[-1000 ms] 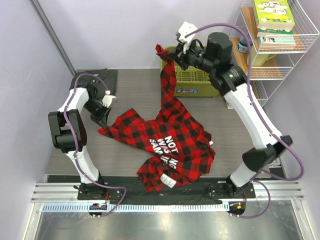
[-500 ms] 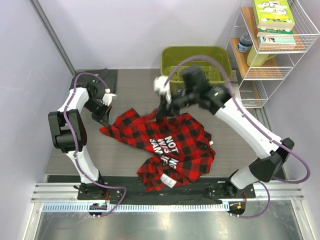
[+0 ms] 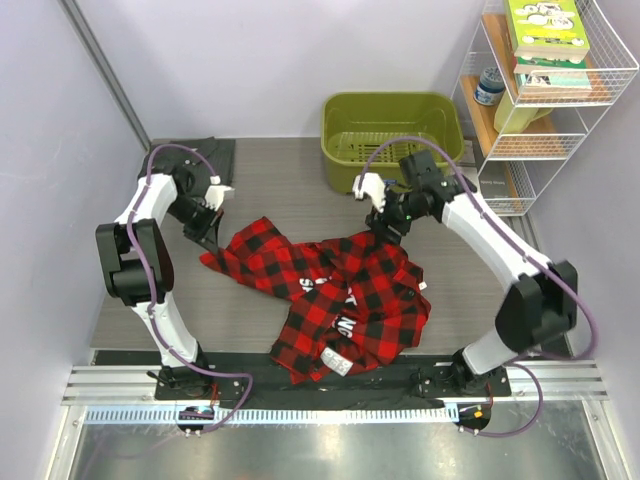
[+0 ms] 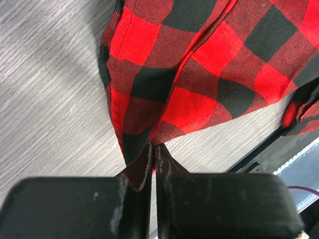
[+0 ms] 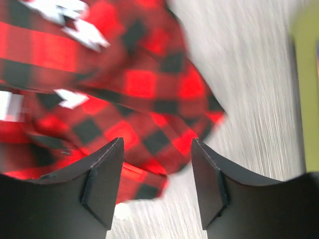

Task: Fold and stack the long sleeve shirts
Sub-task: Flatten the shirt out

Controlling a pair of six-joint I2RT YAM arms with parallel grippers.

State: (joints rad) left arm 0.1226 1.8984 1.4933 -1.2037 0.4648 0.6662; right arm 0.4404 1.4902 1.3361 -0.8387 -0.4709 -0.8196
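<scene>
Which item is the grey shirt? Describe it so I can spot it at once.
On the table, look to the far left corner, beyond the left gripper. The grey shirt lies flat there. It is plain and dark, unlike the red plaid shirt crumpled mid-table.

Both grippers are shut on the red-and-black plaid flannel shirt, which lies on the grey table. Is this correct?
Only the left gripper is shut on the red-and-black plaid flannel shirt. The right gripper is open, its fingers apart over the fabric, as the right wrist view shows.
</scene>
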